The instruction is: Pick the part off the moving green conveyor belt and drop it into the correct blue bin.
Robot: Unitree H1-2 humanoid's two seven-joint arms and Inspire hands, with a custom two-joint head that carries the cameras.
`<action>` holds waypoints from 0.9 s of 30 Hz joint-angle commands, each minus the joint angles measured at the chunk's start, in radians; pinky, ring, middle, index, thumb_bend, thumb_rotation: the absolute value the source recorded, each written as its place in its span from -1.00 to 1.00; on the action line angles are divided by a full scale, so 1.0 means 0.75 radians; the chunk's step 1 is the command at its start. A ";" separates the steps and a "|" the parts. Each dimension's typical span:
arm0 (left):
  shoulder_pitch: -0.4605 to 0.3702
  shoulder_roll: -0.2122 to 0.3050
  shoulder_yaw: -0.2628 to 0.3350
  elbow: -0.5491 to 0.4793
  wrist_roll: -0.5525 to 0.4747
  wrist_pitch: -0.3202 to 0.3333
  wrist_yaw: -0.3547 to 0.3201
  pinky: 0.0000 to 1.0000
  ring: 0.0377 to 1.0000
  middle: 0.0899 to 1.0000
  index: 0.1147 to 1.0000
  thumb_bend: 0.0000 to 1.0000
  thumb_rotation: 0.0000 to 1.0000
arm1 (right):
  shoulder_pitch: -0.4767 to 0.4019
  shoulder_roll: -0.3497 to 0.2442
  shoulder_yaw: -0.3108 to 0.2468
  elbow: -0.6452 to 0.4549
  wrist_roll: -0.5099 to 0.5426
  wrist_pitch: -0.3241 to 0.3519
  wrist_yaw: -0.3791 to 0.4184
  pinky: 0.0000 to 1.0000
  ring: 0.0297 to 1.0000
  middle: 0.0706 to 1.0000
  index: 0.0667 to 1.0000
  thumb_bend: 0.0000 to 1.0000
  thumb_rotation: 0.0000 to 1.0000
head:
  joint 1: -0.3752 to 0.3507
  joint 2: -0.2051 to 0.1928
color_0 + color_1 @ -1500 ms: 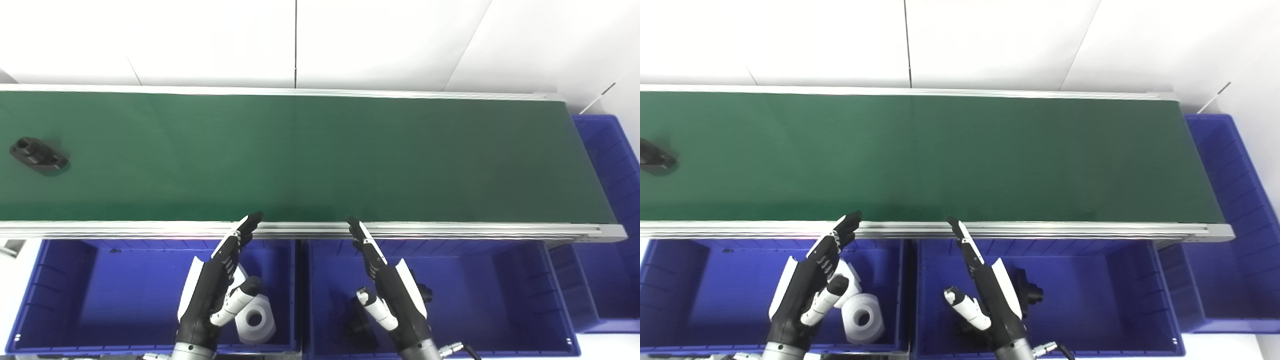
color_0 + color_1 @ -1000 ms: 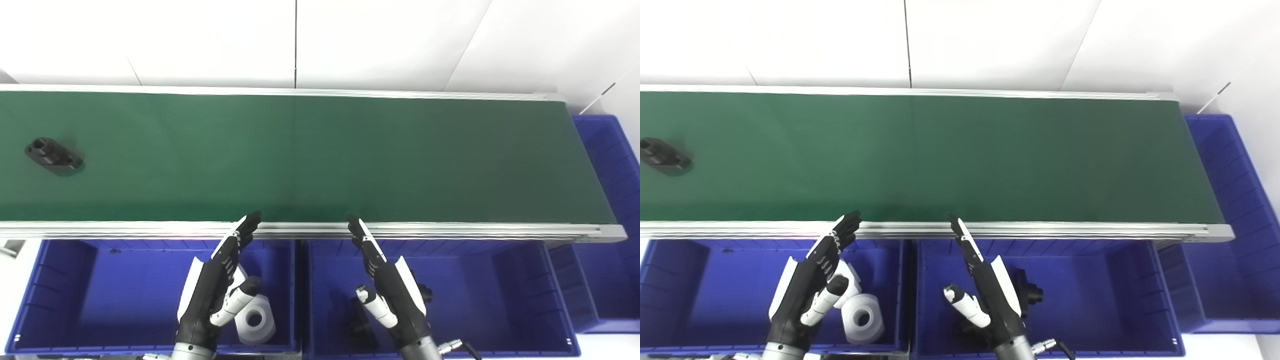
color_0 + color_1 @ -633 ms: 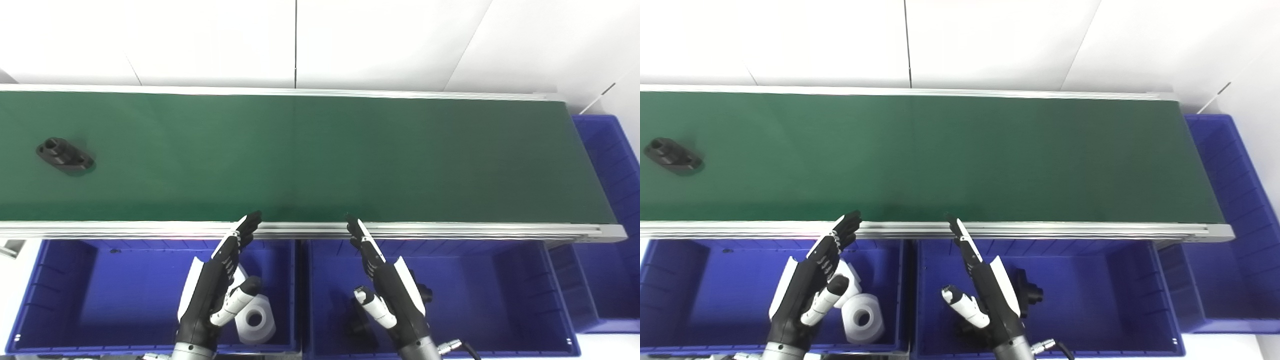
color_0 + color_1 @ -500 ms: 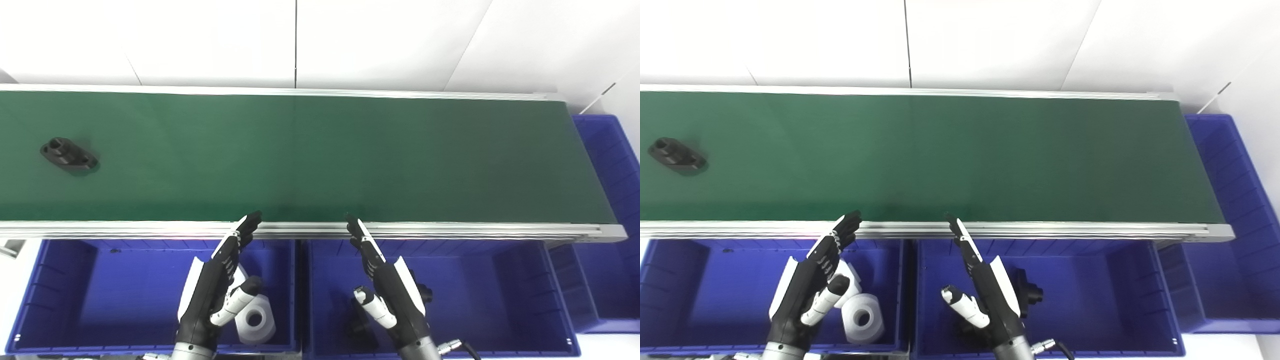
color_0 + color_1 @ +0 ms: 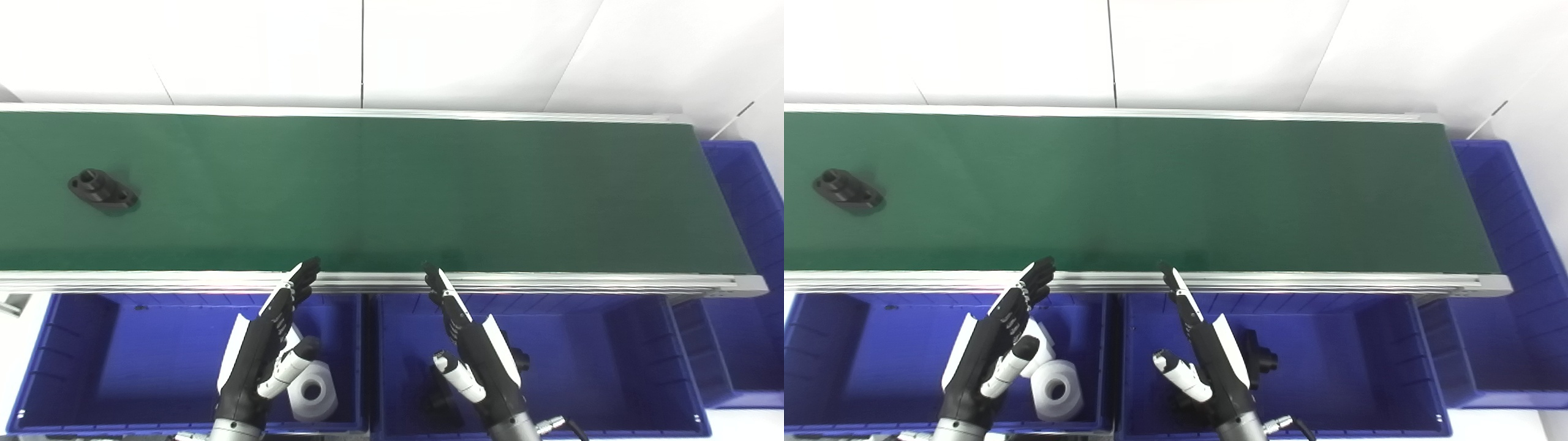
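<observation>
My left hand (image 5: pixel 260 361) and right hand (image 5: pixel 481 361) hang over the two blue bins nearest me, fingers stretched out straight and apart, thumbs wide, holding nothing. Neither has shifted in the last second and a half; the fingertips of both reach just to the near rail of the green conveyor belt (image 5: pixel 392 190), my landmark from here on.

On the near side of the belt: the left bin (image 5: pixel 73 361) holds white parts (image 5: pixel 312 392), two as far as I can count, one half hidden behind my left hand. The right bin (image 5: pixel 612 361) holds black parts (image 5: pixel 1262 358), at least two, dark shapes partly behind my right hand, so the count is unsure. A third blue bin (image 5: pixel 744 184) sits off the belt's right end; I can't see anything in it.

On the belt itself: one part only, a black part (image 5: pixel 102 191), flat and oval with holes, lying towards the belt's far-left stretch and about midway across its width. That is what has changed: it has ridden steadily rightward along the belt, from near the left edge of my view to well inside it.

So I judge the pick has not begun; I'm waiting. The part is well apart from my left hand, and since it's black, I reckon the right bin is its home.
</observation>
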 commanded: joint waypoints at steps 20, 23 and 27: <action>0.010 0.002 -0.007 -0.041 -0.013 -0.017 0.002 0.83 0.84 0.80 0.73 0.55 0.65 | 0.017 0.012 0.008 -0.035 0.020 0.005 0.015 0.95 0.98 1.00 0.97 0.80 0.89 | -0.004 -0.018; 0.007 0.001 -0.005 -0.017 -0.014 -0.042 0.007 0.79 0.83 0.79 0.73 0.56 0.65 | 0.017 0.013 0.009 -0.023 0.018 0.001 0.014 0.96 0.98 1.00 0.97 0.81 0.89 | -0.005 -0.043; -0.004 0.001 -0.004 0.055 -0.016 -0.127 0.014 0.73 0.79 0.78 0.71 0.52 0.63 | 0.017 0.012 0.007 0.021 0.007 -0.035 0.003 0.93 0.93 1.00 0.97 0.81 0.91 | 0.035 -0.102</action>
